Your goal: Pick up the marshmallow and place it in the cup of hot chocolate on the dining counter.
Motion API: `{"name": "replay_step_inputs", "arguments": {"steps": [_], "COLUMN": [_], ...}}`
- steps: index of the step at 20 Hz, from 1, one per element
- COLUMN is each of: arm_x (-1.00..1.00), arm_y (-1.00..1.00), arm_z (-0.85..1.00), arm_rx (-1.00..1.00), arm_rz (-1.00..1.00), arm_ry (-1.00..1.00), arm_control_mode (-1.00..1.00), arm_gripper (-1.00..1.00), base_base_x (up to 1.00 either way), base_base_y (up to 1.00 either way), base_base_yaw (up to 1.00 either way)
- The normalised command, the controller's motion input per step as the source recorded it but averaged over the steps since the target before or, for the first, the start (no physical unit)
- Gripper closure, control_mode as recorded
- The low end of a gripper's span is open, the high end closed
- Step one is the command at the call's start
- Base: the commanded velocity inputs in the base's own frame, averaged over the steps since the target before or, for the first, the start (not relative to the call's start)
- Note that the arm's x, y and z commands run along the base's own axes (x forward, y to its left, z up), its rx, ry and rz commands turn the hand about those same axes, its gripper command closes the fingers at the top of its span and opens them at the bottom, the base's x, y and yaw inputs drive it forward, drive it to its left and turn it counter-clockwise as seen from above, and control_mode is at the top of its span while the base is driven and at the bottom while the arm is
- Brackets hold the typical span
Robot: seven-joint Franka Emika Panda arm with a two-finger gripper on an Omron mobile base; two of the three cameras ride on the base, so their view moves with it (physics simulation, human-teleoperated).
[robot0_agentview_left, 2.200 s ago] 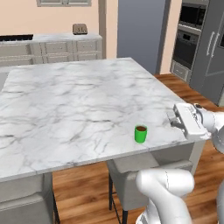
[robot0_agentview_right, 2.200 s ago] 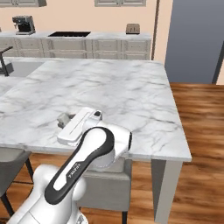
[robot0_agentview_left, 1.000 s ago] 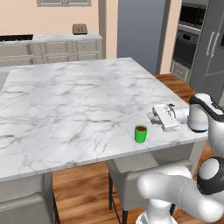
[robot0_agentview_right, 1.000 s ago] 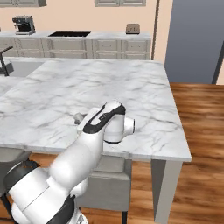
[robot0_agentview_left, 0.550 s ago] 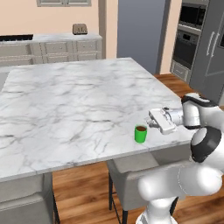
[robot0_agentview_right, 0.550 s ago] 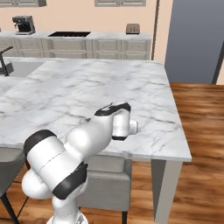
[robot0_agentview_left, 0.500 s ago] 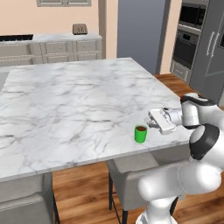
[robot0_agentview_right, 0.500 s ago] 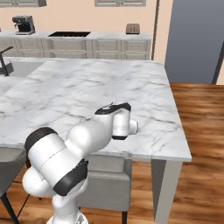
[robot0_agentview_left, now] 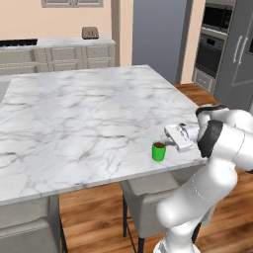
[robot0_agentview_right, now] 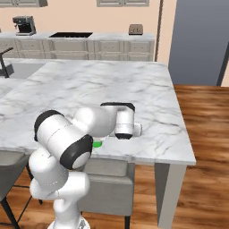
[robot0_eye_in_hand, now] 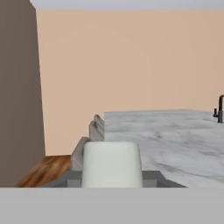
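Observation:
The marshmallow (robot0_eye_in_hand: 111, 162) is a small white block held between my fingertips in the hand view. My gripper (robot0_eye_in_hand: 111, 178) is shut on it. In the left base view my gripper (robot0_agentview_left: 166, 142) lies level, pointing left, just right of and slightly above the rim of the cup of hot chocolate (robot0_agentview_left: 158, 151). That cup is bright green with dark liquid and stands near the front right edge of the dining counter (robot0_agentview_left: 74, 113). In the right base view my arm hides most of the cup (robot0_agentview_right: 99, 144).
Grey stools (robot0_agentview_left: 148, 197) stand under the counter's front edge. A back counter carries a toaster (robot0_agentview_left: 90, 32) and a coffee machine (robot0_agentview_right: 24, 24). A dark faucet (robot0_agentview_right: 4, 62) rises at the counter's far left. Wall ovens (robot0_agentview_left: 215, 34) stand to the right.
My gripper with the marshmallow swung left from the counter's right edge to the cup. Over the last half second it has barely moved.

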Motion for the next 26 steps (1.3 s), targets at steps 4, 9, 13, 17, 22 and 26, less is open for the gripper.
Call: {"name": "replay_step_inputs", "arguments": {"steps": [4,9,13,17,22,26], "arm_x": [0.14,0.22,0.12,0.29,0.27,0.39], "arm_y": [0.0,0.0,0.0,0.05,0.07,0.0], "arm_z": [-0.25,-0.24,-0.25,-0.13,0.0,-0.01], "arm_rx": [-0.02,-0.04,-0.04,-0.04,-0.02,0.0], "arm_rz": [0.0,0.0,0.0,0.0,0.0,0.0], "arm_ry": [0.0,0.0,0.0,0.0,0.0,0.0], "arm_control_mode": [-1.0,-1.0,-1.0,-1.0,-1.0,-1.0], "arm_gripper": [1.0,1.0,1.0,1.0,1.0,1.0], "base_base_x": [0.0,0.0,0.0,0.0,0.0,0.0], "base_base_y": [0.0,0.0,0.0,0.0,0.0,0.0], "base_base_yaw": [0.0,0.0,0.0,0.0,0.0,0.0]}}
